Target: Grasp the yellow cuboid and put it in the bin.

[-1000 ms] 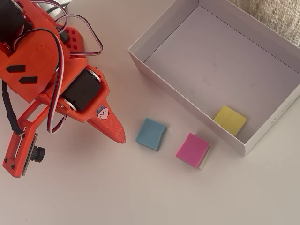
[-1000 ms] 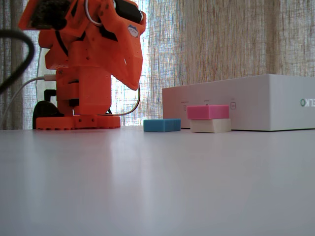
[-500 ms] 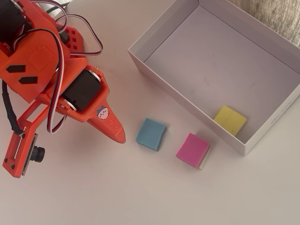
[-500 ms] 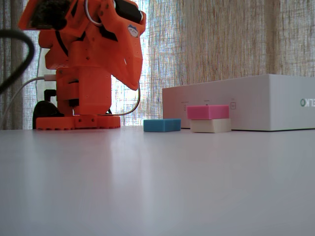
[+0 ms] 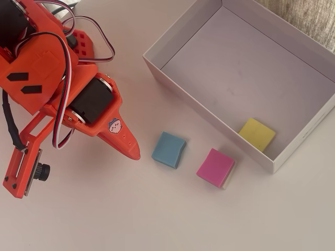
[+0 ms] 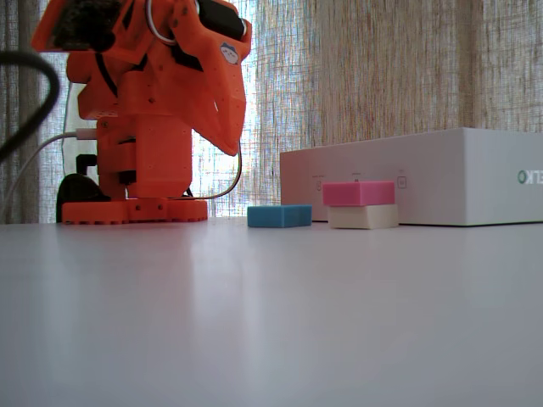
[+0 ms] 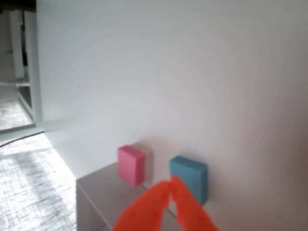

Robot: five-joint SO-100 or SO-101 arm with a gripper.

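Note:
The yellow cuboid (image 5: 257, 134) lies flat on the floor of the white bin (image 5: 199, 104), in the corner nearest the pink block. It is hidden in the fixed and wrist views. My orange gripper (image 5: 135, 153) is shut and empty. It is raised above the table to the left of the blue block, well apart from the bin. In the fixed view the gripper (image 6: 233, 144) hangs above the table, left of the bin (image 6: 424, 174). In the wrist view the closed fingertips (image 7: 170, 182) point between the pink and blue blocks, with the bin's wall (image 7: 96, 192) at lower left.
A blue block (image 5: 168, 149) (image 6: 279, 215) (image 7: 190, 178) lies on the table just outside the bin. A pink block (image 5: 215, 167) (image 6: 358, 192) (image 7: 131, 164) sits on a cream block (image 6: 362, 217) beside the bin wall. The arm's base (image 6: 136, 208) stands at the left.

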